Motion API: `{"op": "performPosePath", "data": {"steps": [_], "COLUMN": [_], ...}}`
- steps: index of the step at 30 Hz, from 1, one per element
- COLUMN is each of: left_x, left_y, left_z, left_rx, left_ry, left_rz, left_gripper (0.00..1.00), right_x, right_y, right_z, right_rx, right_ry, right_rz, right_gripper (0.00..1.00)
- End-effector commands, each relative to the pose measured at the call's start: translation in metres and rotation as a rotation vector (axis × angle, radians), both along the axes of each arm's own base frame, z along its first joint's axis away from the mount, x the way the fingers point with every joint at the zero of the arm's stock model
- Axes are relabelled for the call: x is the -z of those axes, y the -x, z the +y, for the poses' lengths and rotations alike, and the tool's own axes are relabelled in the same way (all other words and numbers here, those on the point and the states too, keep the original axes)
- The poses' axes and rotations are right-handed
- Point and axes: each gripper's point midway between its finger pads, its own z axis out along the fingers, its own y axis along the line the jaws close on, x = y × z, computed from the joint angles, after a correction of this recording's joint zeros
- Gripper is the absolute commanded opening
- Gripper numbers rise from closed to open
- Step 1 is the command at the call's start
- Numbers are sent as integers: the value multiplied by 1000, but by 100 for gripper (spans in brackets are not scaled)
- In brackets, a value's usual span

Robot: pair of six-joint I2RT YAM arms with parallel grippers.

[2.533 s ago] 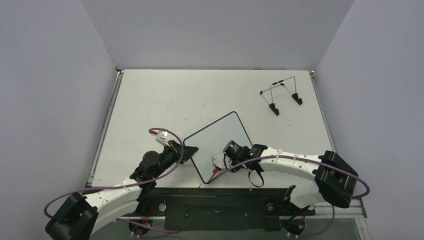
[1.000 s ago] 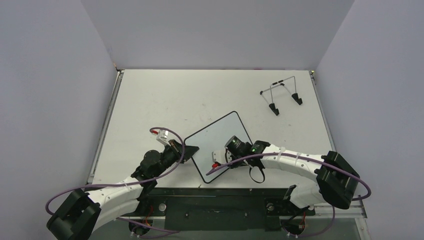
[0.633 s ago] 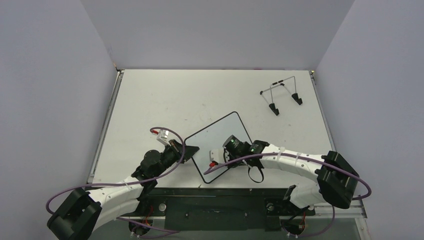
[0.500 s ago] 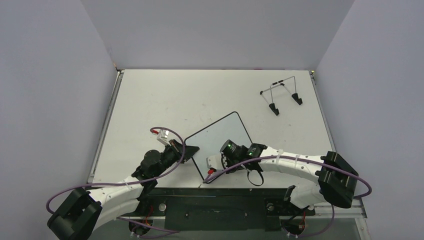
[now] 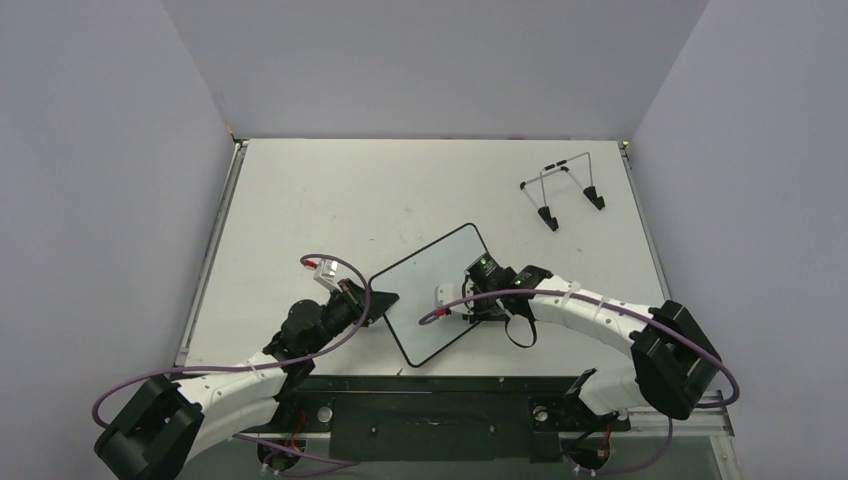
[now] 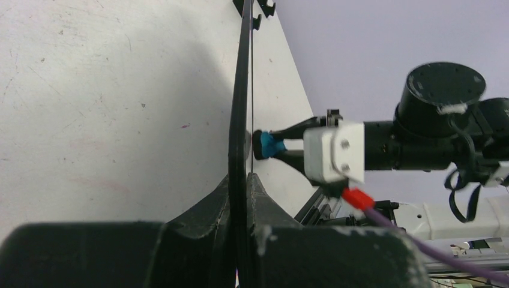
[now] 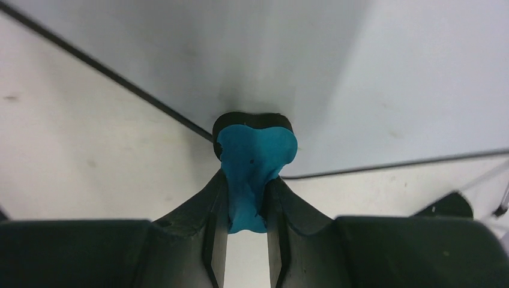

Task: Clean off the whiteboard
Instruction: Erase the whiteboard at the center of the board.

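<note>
Two robot arms work a small flat white whiteboard with a thin black rim and rounded corners (image 5: 425, 290), which sits turned like a diamond with its nearest corner close to the near edge of the scuffed white table (image 5: 330, 190) beneath it. The left gripper (image 5: 379, 300) is clamped on the board's left-hand rim. In the left wrist view its black fingers (image 6: 264, 210) are pressed together on either side of the board (image 6: 240, 90), which appears there edge-on as a thin dark line. The board does not lie flat on the table; the left gripper holds its rim raised off it. On the board's right side, the right gripper (image 5: 463, 304) is closed tight on a small blue bone-shaped eraser with a black felt face (image 7: 255, 150). The right wrist view shows its two fingers pinching the eraser's narrow waist, with the wider head sticking out past the fingertips (image 7: 217, 192). The felt face touches the board (image 7: 252, 48) right at the rim, where two lines of black edging run in behind the eraser. From the left wrist camera the eraser (image 6: 273, 145) is seen pushed squarely against the board's white face, just past the left gripper (image 6: 240, 180). A thin wire stand with black feet (image 5: 563, 190) sits well apart from the board, beyond its far right side.
</note>
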Motion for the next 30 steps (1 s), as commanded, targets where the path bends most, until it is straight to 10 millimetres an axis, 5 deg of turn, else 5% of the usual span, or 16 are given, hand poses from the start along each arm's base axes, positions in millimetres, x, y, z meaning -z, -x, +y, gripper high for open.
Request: {"op": "performPosePath", "data": {"steps": [1,3,8,11,17,20,25,27,30], "left_x": [-52,-52,-53,-53,-54,-53,-57,-56,-54], "left_y": [-3,-2,-1,-1,-1,0,0,1,0], "left_z": [-7,-6,-5,-5,-5,-4,-2,-2,-2], "left_rx": [22,19,17,19,21,17,9,11,12], "left_ry": [105,106,112,112,111,109,114,112,113], "left_rz": [-129,-129,-134,-140,-145,-142,-151,-149,-144], "left_gripper": [0,0,0,0,0,0,0,0,0], "right_x": [-14,-21,-11,-3,-12,-14,-9,-3,6], "right_y": [36,23,-26,-12,35,16,-21,-14,23], "right_z": [39,43,-1,0,45,43,5,3,21], "right_rx": [-213,-162,109,62,-202,-125,81,50,-105], "right_ry": [-95,-105,-17,-31,-73,-60,-23,-19,-46], "right_rz": [28,-34,-115,-50,-2,-72,-116,-75,48], "right_gripper": [0,0,0,0,0,0,0,0,0]}}
